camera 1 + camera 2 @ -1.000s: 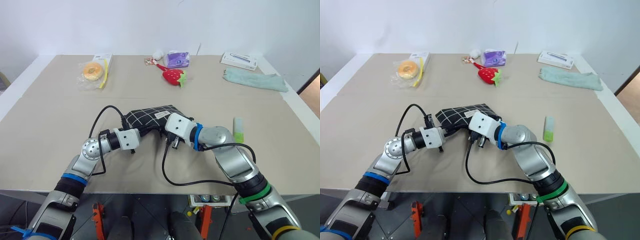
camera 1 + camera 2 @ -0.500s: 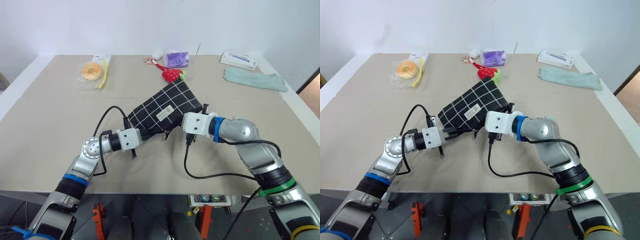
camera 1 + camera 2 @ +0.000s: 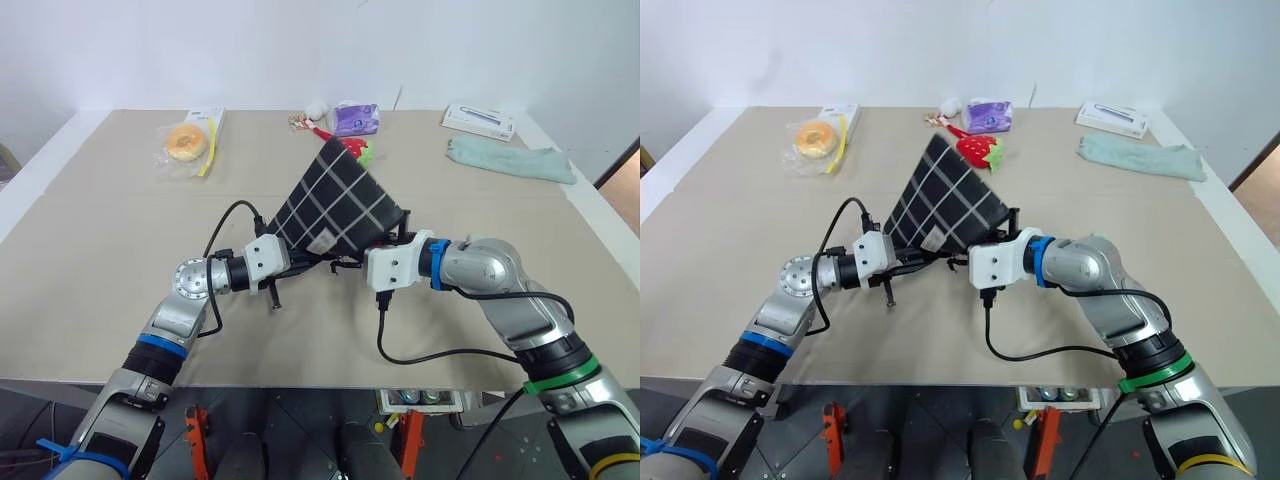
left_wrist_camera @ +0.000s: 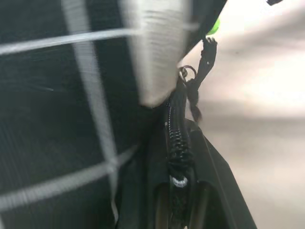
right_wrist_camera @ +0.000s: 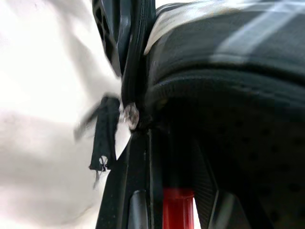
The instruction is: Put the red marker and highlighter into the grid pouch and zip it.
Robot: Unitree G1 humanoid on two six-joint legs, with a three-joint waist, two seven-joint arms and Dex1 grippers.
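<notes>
Grid pouch point(image 3: 335, 205) is standing up off the tan table point(image 3: 90, 260), and we are gripping it from both sides along its lower edge, its far corner tipping up toward the back. Nearest us, our two arms are reaching inward, forearms roughly level. Our left gripper point(image 3: 292, 262) is pinching shut on the pouch's zipper edge; in the left wrist view the black zipper teeth are running between the fingers, with the zipper pull point(image 4: 202, 62) dangling just past them. Our right gripper point(image 3: 352, 262) is clamping narrowly on the opposite end of that same edge. In the right wrist view the red marker point(image 5: 177, 212) is showing its red end at the pouch, between the fingers; whether it is inside we cannot tell. A sliver of bright green, likely the highlighter point(image 4: 214, 27), is peeking from behind the pouch.

Farther back, we are counting one bagged doughnut point(image 3: 186, 141), one strawberry toy point(image 3: 352, 149), one purple packet point(image 3: 356, 118), two white boxes point(image 3: 479, 121) and one teal cloth point(image 3: 508, 159).
</notes>
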